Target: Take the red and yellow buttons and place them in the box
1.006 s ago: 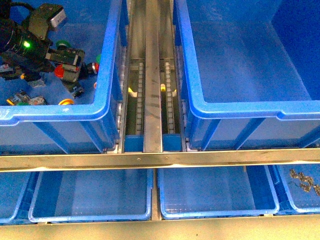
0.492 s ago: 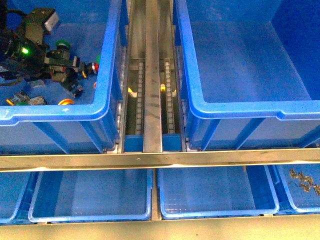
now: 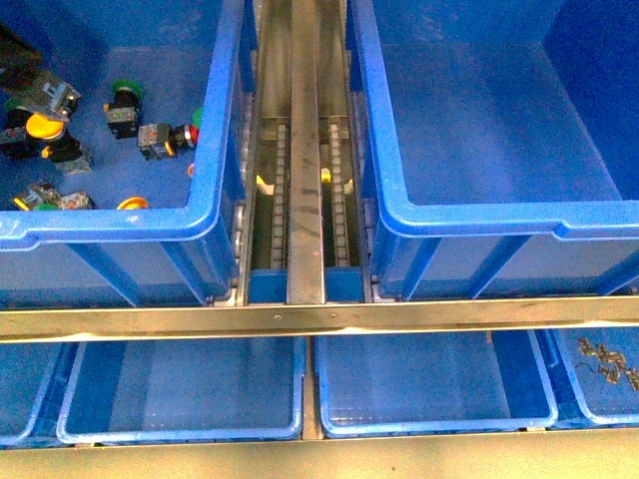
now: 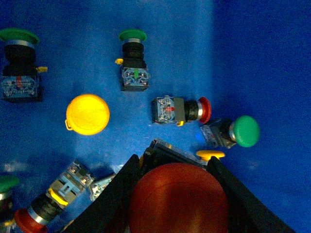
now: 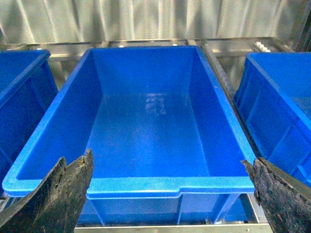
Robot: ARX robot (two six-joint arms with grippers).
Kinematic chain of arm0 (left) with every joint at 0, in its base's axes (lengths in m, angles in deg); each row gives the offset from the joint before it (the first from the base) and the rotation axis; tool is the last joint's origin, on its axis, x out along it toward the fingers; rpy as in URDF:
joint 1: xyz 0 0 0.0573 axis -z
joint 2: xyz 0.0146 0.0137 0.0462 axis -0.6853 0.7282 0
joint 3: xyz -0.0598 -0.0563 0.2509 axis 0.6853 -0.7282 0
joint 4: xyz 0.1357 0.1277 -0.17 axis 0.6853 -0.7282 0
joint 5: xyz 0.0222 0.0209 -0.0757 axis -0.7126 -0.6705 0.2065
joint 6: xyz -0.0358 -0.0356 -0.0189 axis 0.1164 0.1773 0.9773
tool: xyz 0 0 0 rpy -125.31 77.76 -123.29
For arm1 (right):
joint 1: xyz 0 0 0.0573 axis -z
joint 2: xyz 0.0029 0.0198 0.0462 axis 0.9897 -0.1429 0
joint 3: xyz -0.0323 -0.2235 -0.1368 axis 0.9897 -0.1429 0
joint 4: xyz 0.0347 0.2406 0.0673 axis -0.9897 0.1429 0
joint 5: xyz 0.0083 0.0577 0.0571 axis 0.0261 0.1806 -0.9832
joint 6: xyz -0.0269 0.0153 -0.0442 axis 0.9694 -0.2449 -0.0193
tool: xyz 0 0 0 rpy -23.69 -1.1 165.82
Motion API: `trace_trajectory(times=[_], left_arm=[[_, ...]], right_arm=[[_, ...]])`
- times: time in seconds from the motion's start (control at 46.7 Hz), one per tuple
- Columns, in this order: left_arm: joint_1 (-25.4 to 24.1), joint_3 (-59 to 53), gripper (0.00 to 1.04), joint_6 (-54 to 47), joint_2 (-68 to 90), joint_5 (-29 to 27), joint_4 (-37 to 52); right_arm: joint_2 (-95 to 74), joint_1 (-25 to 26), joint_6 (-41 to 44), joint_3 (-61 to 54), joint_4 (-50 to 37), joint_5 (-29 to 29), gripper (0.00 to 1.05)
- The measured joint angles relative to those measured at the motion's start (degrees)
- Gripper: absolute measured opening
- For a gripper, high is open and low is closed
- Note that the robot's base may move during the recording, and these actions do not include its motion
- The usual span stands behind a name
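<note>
Red mushroom-capped plastic push-button switch: pinched in your left gripper over the left blue bin | likely light, rigid, slick dome; hold the blocky body | yellow round-capped switch lies on that bin's floor | right gripper spread, empty, facing the large deep blue plastic box on the right

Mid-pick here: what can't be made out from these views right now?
- Left wrist view: the red button in the left tool, body hidden behind its own cap.
- Front view: only part of the left tool shows; a yellow cap is half hidden by the left bin rim.
- Front view: metal bits in the lower right tray, too small to identify.
</note>
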Motion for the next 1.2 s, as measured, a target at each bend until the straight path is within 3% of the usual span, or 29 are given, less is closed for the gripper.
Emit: trace_trajectory(times=[0.193, 0.407, 0.813, 0.984, 1.199], left_arm=[[-0.96, -6.93, 0.34, 16.52, -8.70, 6.12, 1.25], [5.64, -10.34, 0.34, 31.32, -16.55, 10.01, 1.75], [22.16, -5.77, 0.34, 44.94, -13.27, 6.05, 6.91], [31.54, 0.09, 0.34, 48.11, -7.96, 2.95, 7.06], [35.30, 0.92, 0.34, 49.37, -5.16, 1.36, 6.95]], right_arm=[[0.00, 0.00, 0.00, 0.00, 0.00, 0.00, 0.99], [0.00, 0.00, 0.00, 0.00, 0.00, 0.00, 0.99], [0.00, 0.00, 0.00, 0.00, 0.00, 0.00, 0.99], [0.00, 0.00, 0.00, 0.00, 0.00, 0.00, 0.99], [0.00, 0.00, 0.00, 0.00, 0.00, 0.00, 0.99]])
